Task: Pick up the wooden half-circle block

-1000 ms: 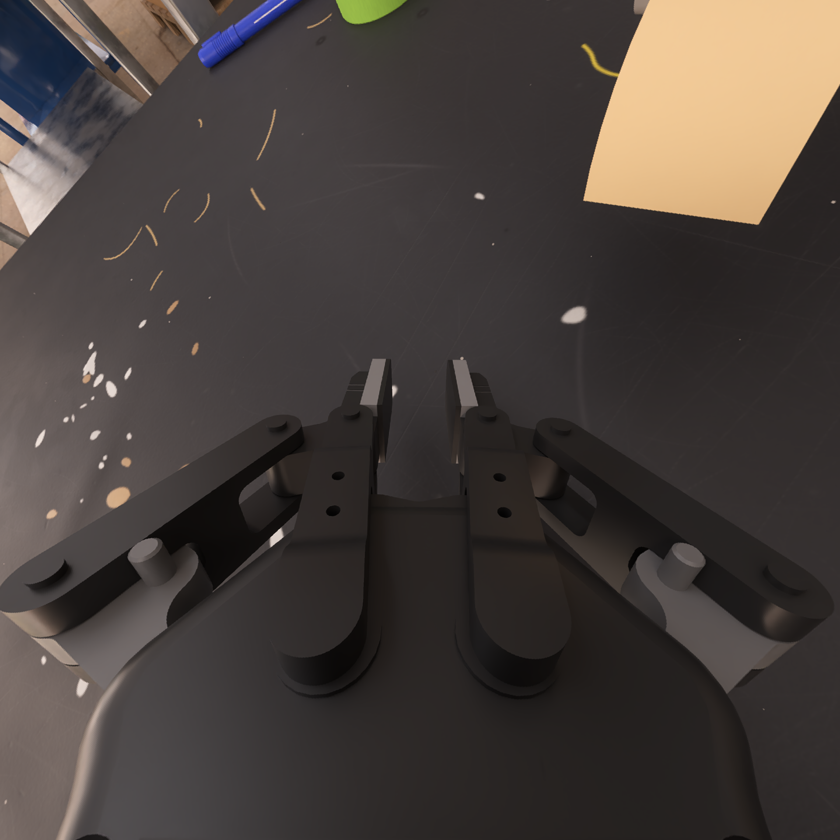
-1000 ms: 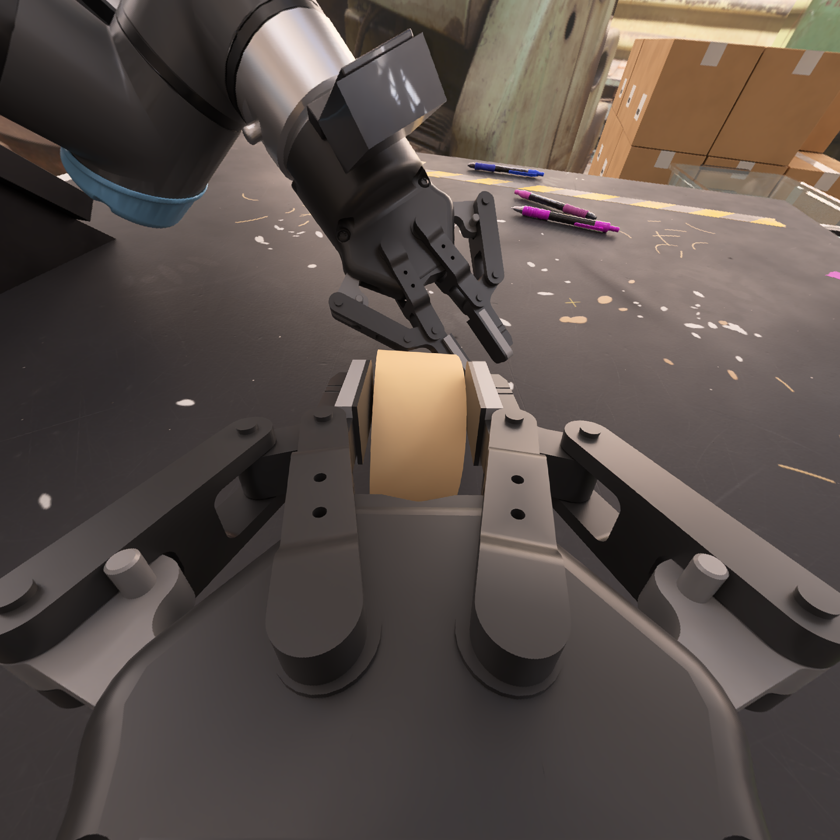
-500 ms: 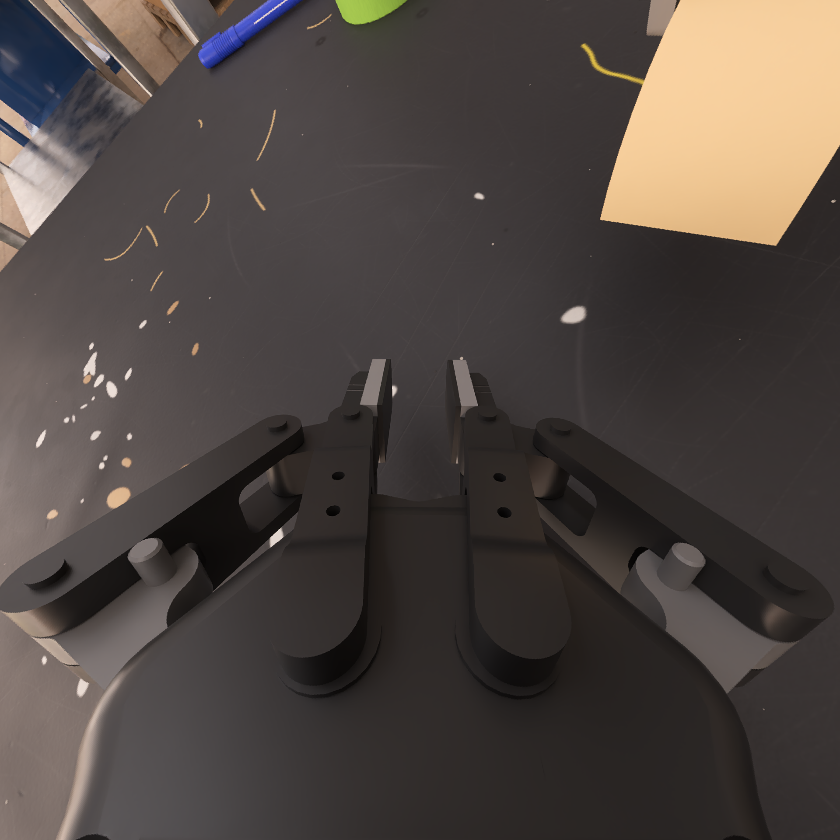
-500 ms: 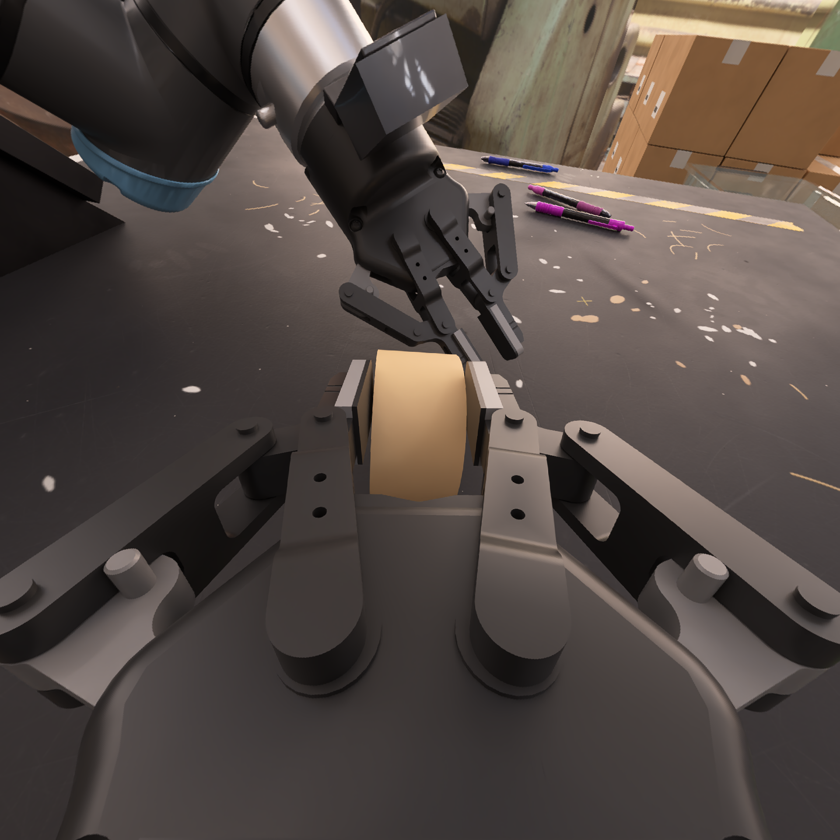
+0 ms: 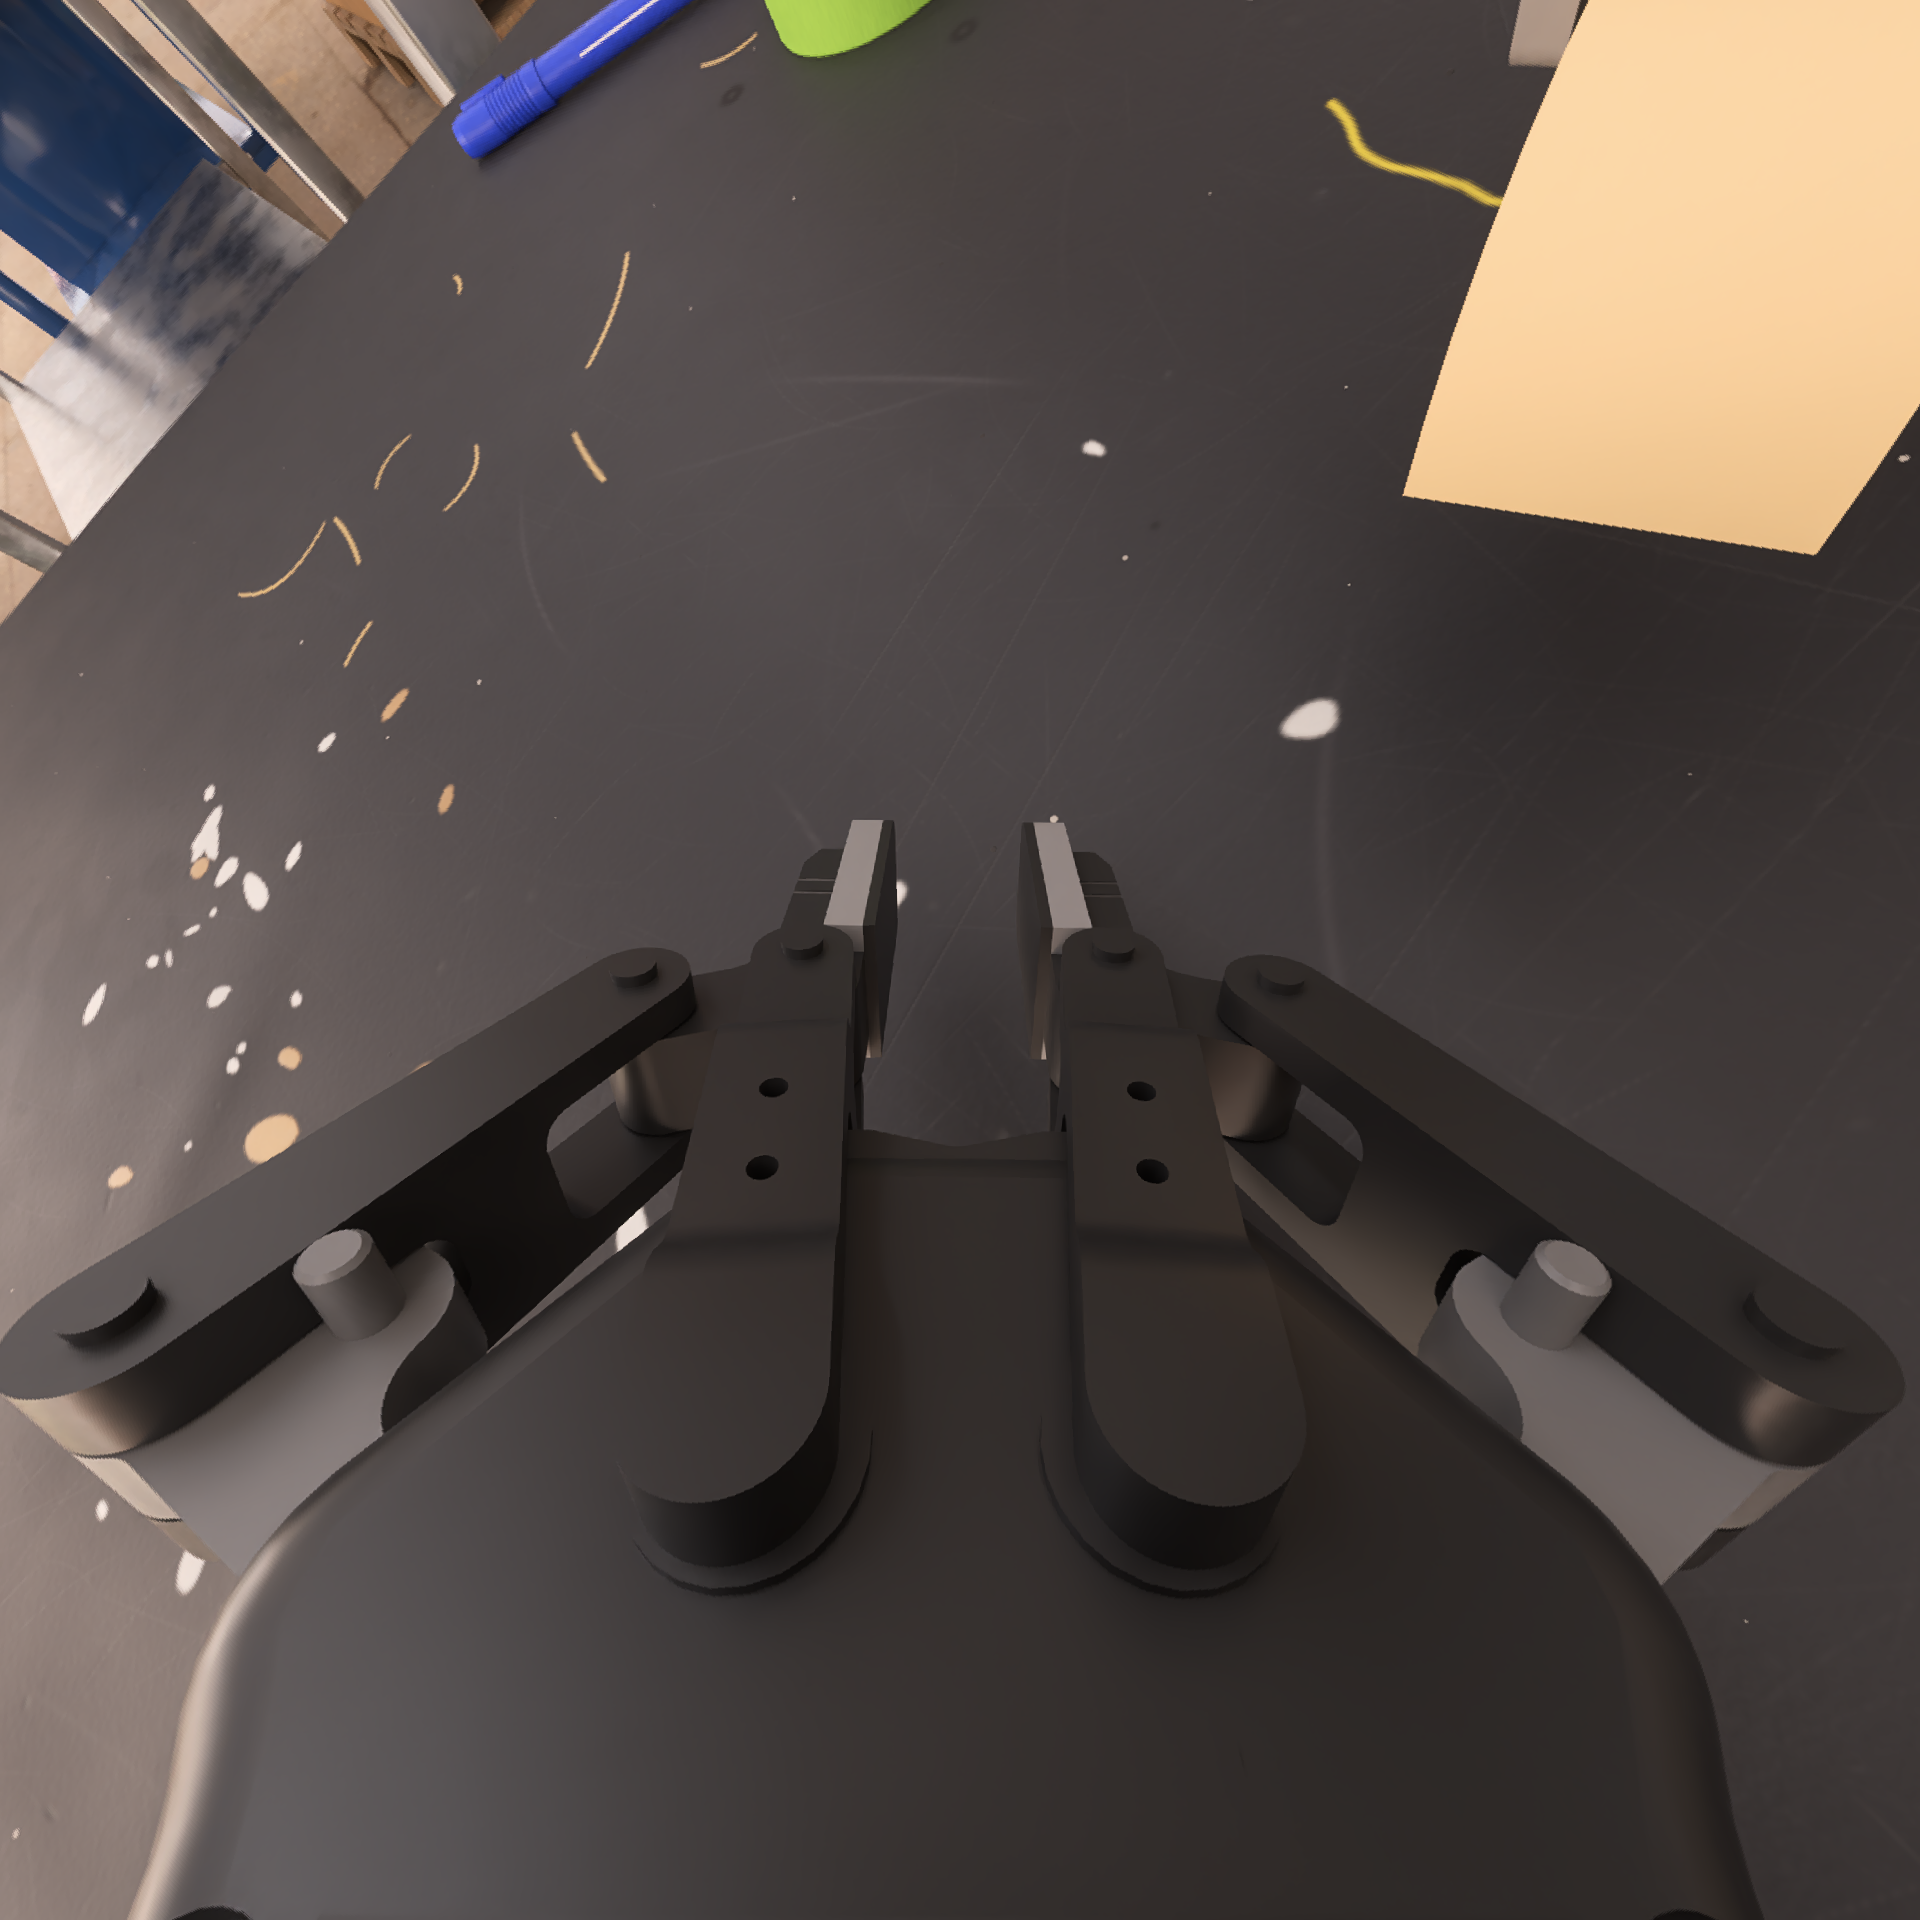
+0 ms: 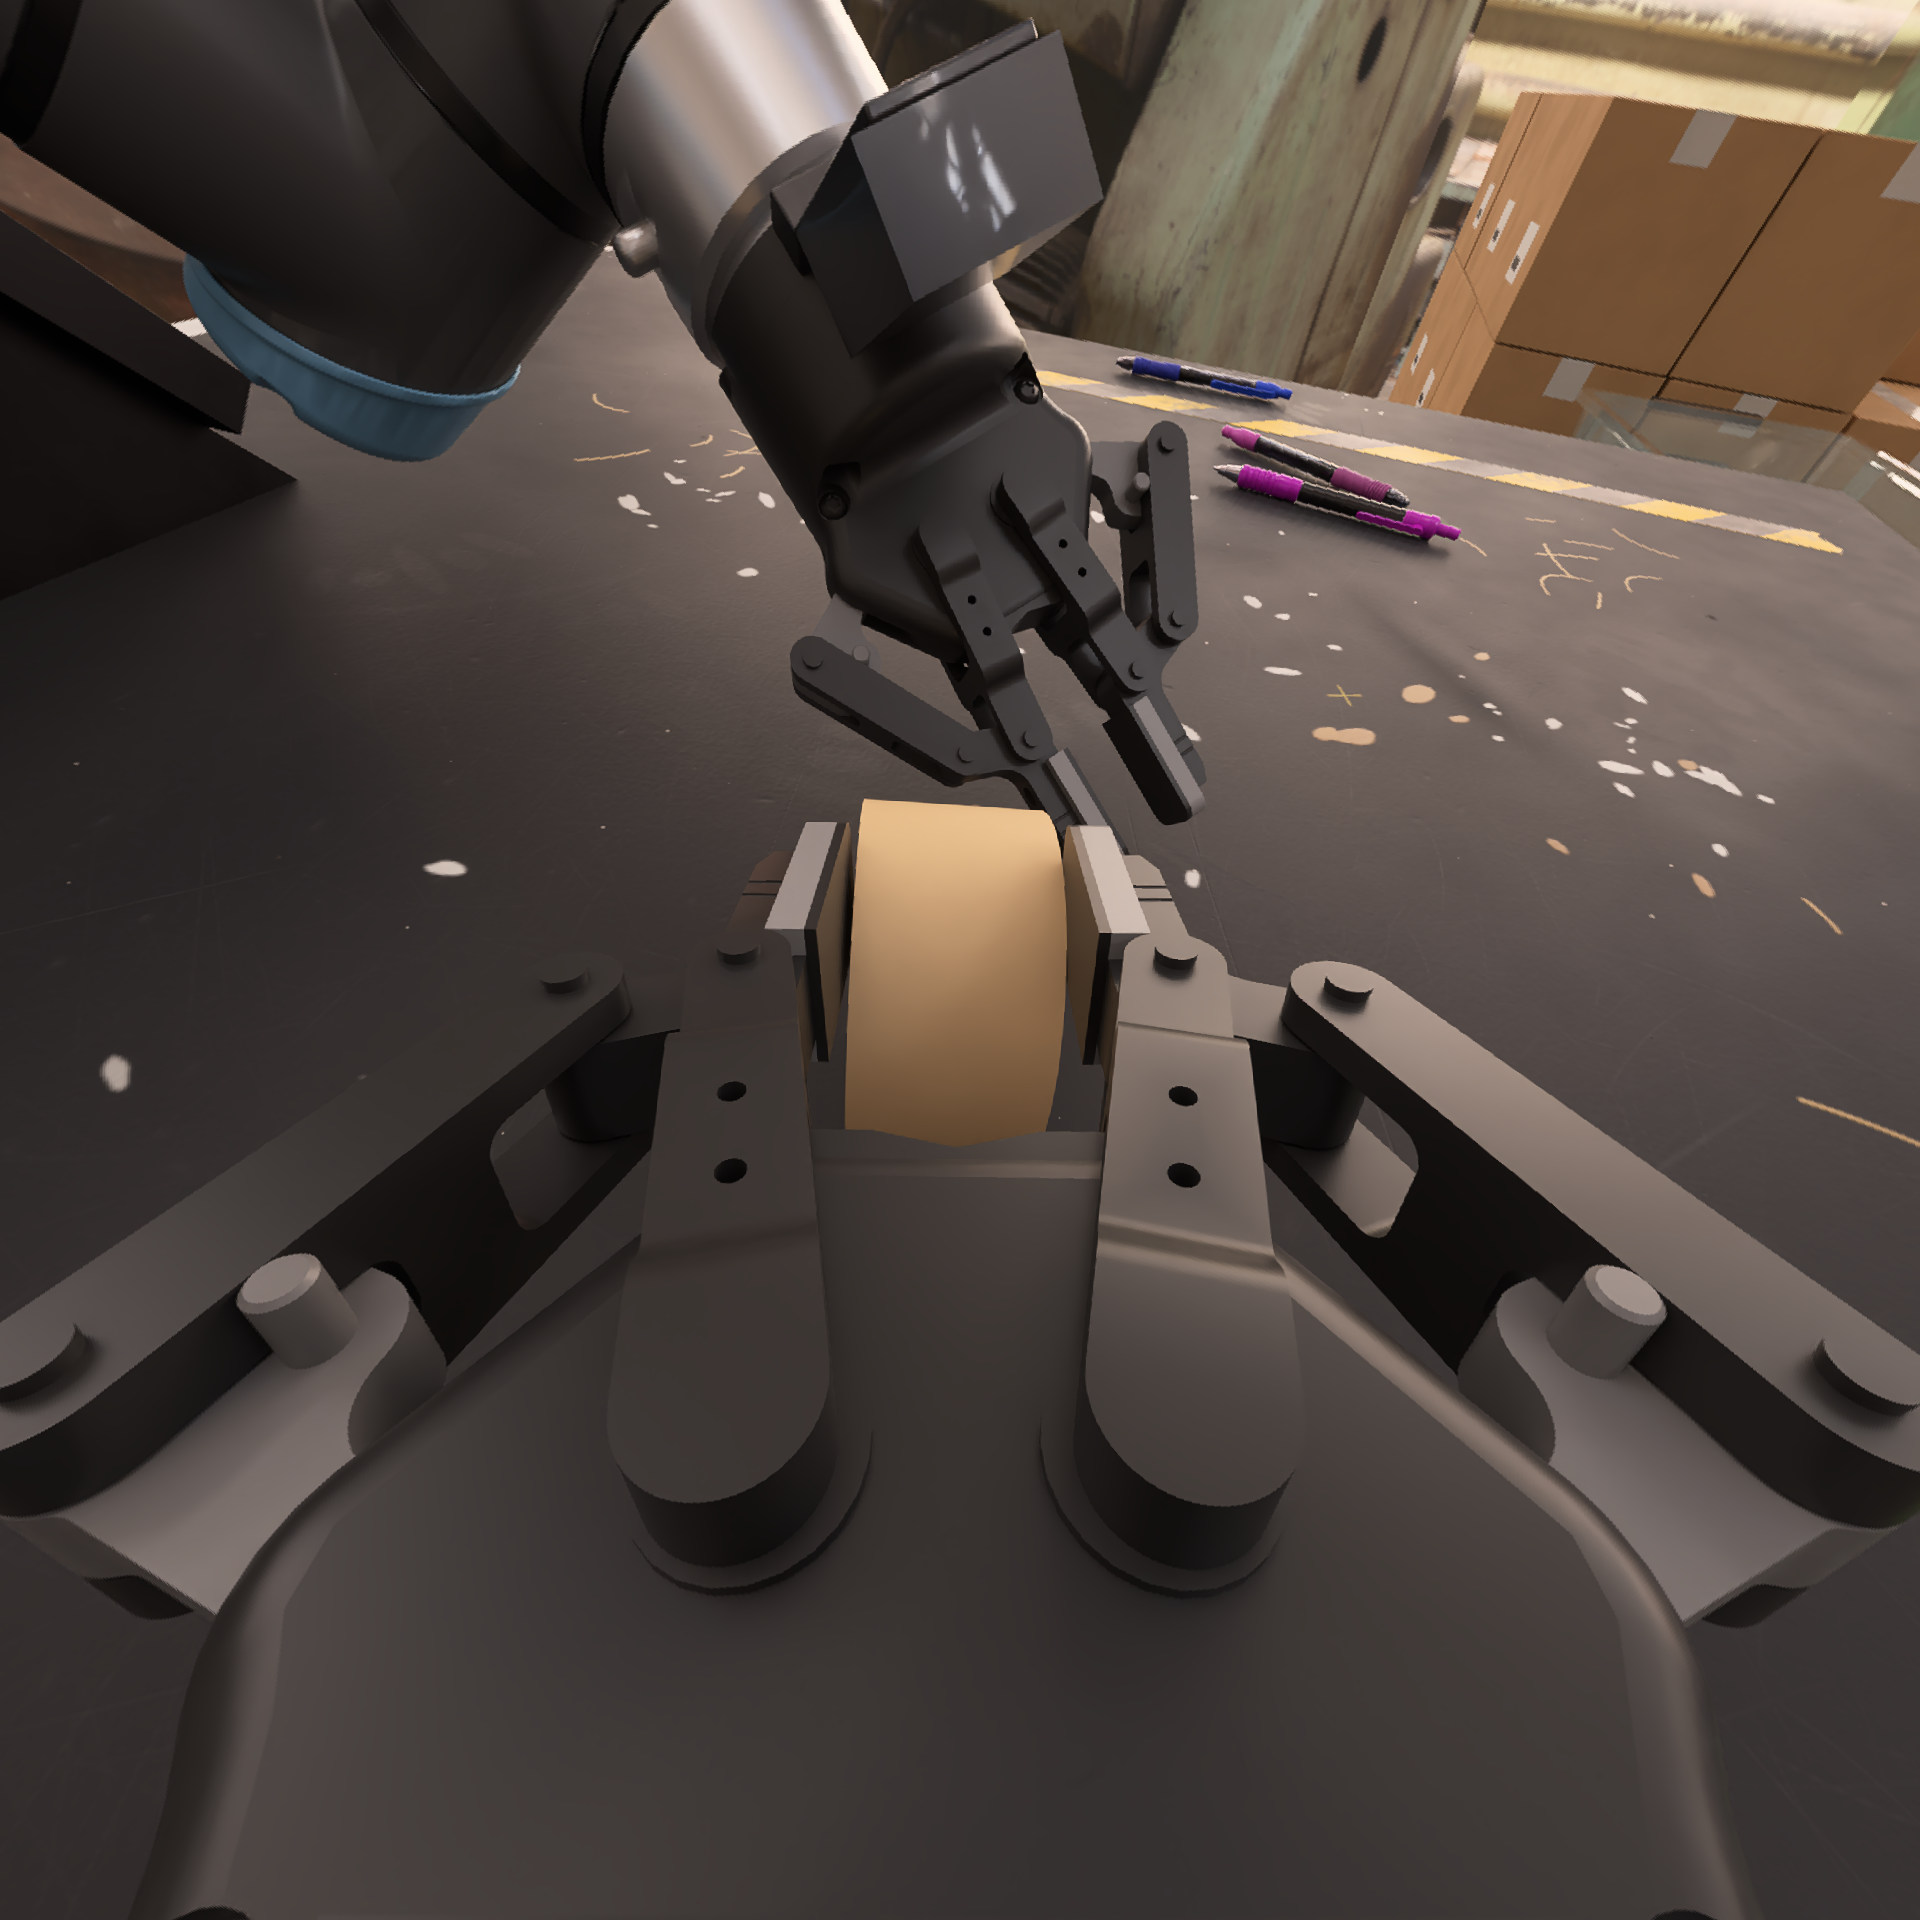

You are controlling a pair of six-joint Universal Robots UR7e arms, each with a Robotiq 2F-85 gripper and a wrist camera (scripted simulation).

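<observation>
The wooden half-circle block [image 6: 956, 987] is pale tan with its curved face toward the right wrist camera. My right gripper [image 6: 956, 873] is shut on its two flat sides and holds it above the dark table [image 6: 416, 727]. In the left wrist view the block [image 5: 1704, 270] hangs at the upper right, off the table. My left gripper [image 5: 956, 862] is empty, its jaws a narrow gap apart, low over the table. In the right wrist view the left gripper [image 6: 1127, 795] hovers just beyond the block, not touching it.
A blue marker [image 5: 561, 78] and a green object [image 5: 842, 21] lie at the far edge, with a yellow squiggle [image 5: 1392, 156] near the block. A blue pen [image 6: 1205, 379] and two magenta pens [image 6: 1340, 499] lie far back. Cardboard boxes [image 6: 1683, 260] stand beyond the table.
The right gripper has carried the block a little farther right in the left wrist view. The left arm sits farther right in the right wrist view. The left gripper has not moved.
</observation>
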